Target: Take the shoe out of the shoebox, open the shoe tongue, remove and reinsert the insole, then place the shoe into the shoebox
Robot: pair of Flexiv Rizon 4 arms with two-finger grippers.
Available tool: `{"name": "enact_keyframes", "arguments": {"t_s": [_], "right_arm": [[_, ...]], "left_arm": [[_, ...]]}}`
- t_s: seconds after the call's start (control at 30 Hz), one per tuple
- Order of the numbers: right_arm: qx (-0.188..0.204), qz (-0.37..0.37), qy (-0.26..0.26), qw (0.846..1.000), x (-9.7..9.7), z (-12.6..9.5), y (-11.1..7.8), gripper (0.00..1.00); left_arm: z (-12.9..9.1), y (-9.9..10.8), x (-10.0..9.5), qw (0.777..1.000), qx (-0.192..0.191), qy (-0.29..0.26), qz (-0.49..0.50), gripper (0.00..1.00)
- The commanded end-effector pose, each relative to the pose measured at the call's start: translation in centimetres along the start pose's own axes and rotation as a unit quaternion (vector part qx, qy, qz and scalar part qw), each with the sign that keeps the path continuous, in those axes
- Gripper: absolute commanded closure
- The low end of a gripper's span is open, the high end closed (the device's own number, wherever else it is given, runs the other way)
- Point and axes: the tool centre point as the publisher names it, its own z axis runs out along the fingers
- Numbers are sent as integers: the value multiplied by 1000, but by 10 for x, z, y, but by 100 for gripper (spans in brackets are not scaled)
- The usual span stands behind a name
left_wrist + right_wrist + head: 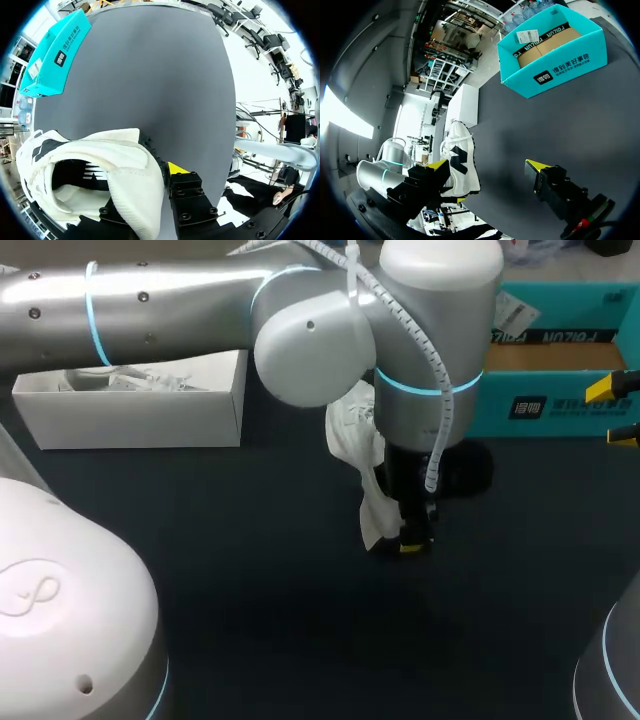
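Observation:
A white shoe [362, 455] with black markings hangs in the air over the table's middle. My left gripper [413, 543] reaches in from the left and is shut on the shoe's heel wall. In the left wrist view the shoe [95, 165] opens toward the camera. Its white wall sits between the fingers of the left gripper [157, 180], and only one yellow tip shows. The teal shoebox [560, 370] stands open at the back right, with no shoe in it. My right gripper [618, 412] is at the right edge by the box, and in its own view the right gripper [487, 167] is open wide, with the shoe [460, 160] ahead.
An open white box lies at the back left, behind my left arm. The dark table [300, 640] is bare in front of the shoe. The teal shoebox [555, 50] lies beyond the right gripper.

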Motion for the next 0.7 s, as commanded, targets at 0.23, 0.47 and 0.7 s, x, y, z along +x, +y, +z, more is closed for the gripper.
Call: {"name": "enact_keyframes", "arguments": {"t_s": [0.23,0.47,0.7], "right_arm": [[0,1,-2,1000,0,1,-1,0],[0,1,-2,1000,0,1,-1,0],[0,1,-2,1000,0,1,-1,0]], "left_arm": [[-54,-1,7,998,-16,-46,-27,100],[-54,-1,7,998,-16,-46,-27,100],[-54,-1,7,998,-16,-46,-27,100]]}}
